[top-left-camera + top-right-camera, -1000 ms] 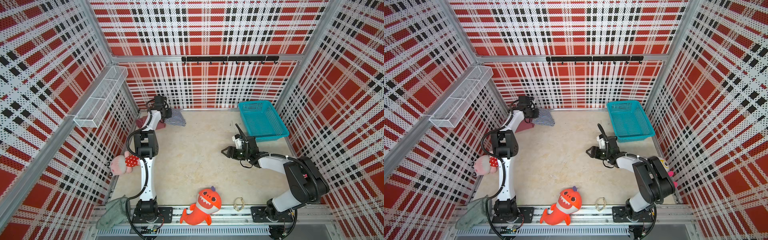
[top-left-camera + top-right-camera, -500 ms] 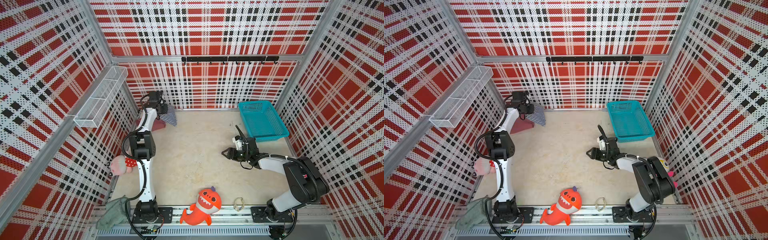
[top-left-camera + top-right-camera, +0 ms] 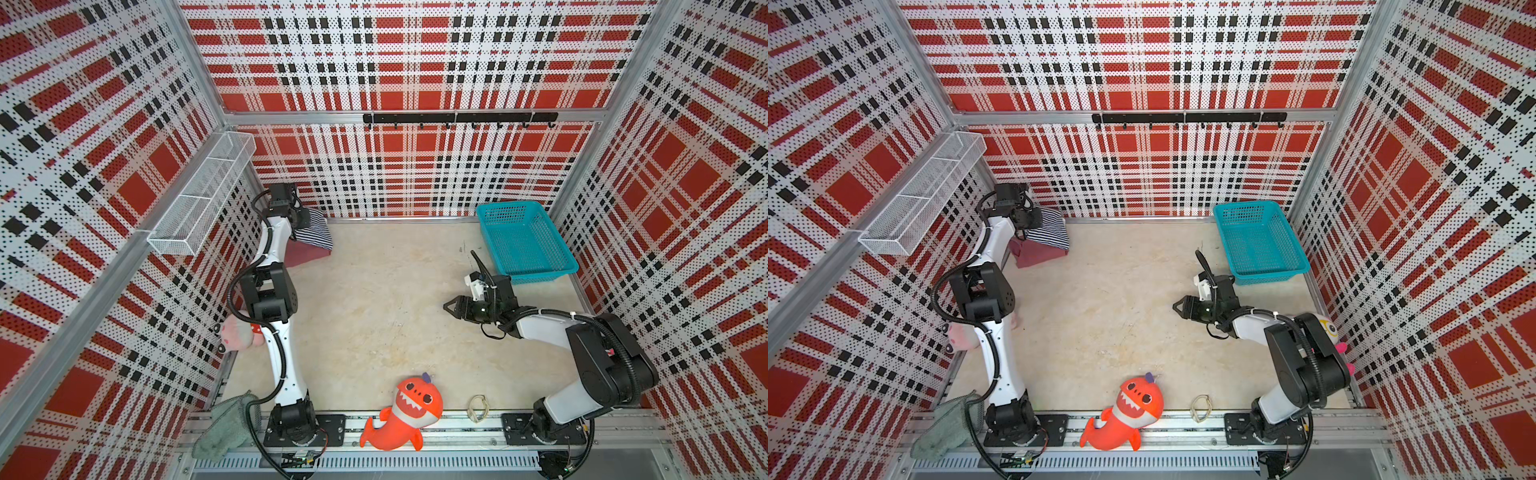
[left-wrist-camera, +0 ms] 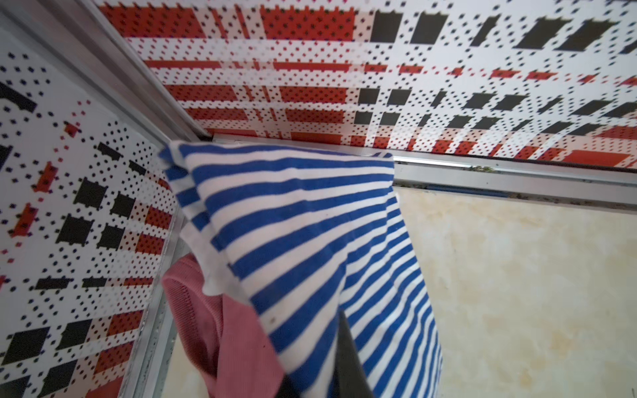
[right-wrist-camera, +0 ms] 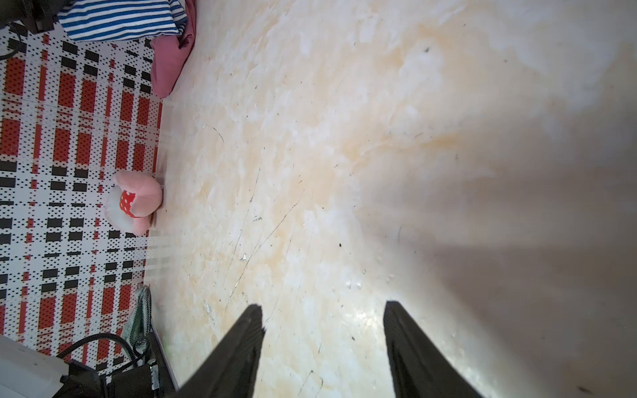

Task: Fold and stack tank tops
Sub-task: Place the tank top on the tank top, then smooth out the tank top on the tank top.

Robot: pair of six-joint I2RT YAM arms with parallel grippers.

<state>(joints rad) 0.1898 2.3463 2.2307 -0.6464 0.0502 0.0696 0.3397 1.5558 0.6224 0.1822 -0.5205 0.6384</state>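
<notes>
In the back left corner, the striped tank top [image 3: 318, 228] [image 3: 1052, 228] hangs from my left gripper [image 3: 301, 218] [image 3: 1034, 218], which is shut on it. In the left wrist view the striped cloth [image 4: 293, 224] drapes over the left gripper [image 4: 317, 382] and hides most of its fingers. The maroon-pink tank top [image 3: 305, 255] [image 3: 1038, 255] [image 4: 238, 341] lies folded on the table under it, against the left wall. My right gripper [image 3: 451, 307] [image 3: 1179, 307] [image 5: 322, 310] is open and holds nothing, low over bare table near the basket.
A teal basket [image 3: 540, 276] stands at the back right. An orange shark plush [image 3: 411, 409] and a small ring [image 3: 478, 407] lie at the front edge. A pink plush [image 3: 237, 334] and a grey-green cloth [image 3: 224, 424] are on the left. A wire shelf [image 3: 199, 199] juts from the left wall.
My left gripper has moved left toward the corner, carrying the striped tank top with it, so it now hangs partly over the maroon one. The right arm has not moved.
</notes>
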